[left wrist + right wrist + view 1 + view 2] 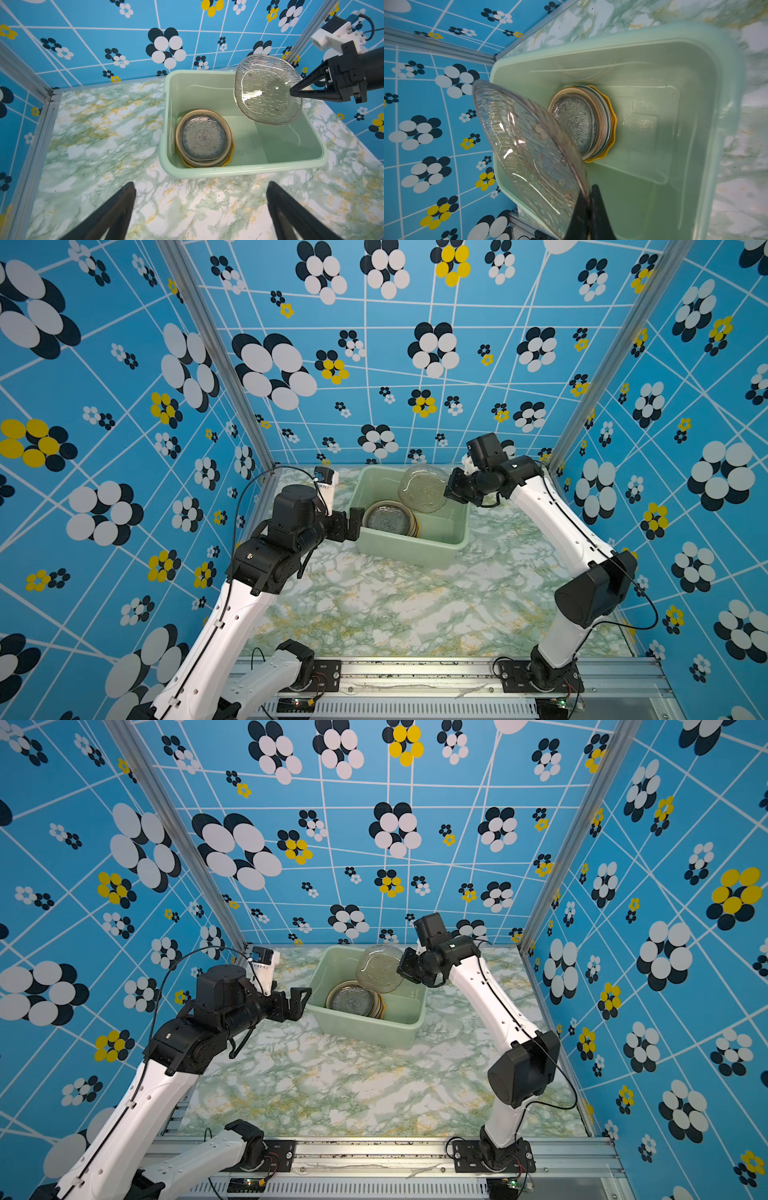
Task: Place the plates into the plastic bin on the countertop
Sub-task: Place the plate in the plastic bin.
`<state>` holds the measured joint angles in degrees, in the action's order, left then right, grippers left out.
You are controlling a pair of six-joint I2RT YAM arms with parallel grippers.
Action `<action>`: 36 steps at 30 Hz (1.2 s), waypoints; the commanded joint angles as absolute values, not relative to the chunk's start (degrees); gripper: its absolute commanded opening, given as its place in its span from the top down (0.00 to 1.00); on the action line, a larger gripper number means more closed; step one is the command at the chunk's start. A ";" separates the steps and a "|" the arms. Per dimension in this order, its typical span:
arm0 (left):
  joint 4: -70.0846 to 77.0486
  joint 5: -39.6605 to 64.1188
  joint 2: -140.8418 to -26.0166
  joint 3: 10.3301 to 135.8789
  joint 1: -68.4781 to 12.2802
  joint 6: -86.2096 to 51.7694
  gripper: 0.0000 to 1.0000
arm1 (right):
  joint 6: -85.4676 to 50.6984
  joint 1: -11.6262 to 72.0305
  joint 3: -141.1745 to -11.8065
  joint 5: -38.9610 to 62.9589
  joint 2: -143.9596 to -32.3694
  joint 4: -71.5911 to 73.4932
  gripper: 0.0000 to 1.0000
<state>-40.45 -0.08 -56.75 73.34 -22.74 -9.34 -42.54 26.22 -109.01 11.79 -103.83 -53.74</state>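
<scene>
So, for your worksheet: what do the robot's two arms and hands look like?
The left arm and right arm have white shells dotted with small holes, black joint housings and thin black cables. The left hand and right hand are black, with tapering triangular fingers.

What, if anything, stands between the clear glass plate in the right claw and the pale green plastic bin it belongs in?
Nothing visible. The clear glass plate hangs tilted above the pale mint-green plastic bin, gripped at its rim by the right claw; the stack of plates inside leaves bare floor beside it.
</scene>
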 commanded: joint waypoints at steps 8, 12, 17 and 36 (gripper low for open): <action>-37.55 -1.84 -57.15 68.58 -21.45 -10.87 0.01 | -44.13 32.62 -120.07 12.56 -121.16 -52.03 1.00; -36.72 -1.93 -57.41 67.91 -21.36 -11.25 0.01 | -45.43 33.92 -122.98 13.05 -127.29 -50.81 1.00; -36.74 -1.96 -58.00 67.86 -21.19 -11.34 0.01 | -46.39 34.67 -124.54 13.01 -131.67 -50.15 1.00; -37.07 -1.77 -58.32 68.89 -20.45 -10.90 0.01 | -46.76 34.72 -124.45 10.94 -133.32 -50.18 0.80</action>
<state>-37.28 -1.15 -58.78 68.62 -20.99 -10.94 -46.13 34.98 -122.87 12.47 -132.60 -50.37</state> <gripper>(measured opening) 0.992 0.197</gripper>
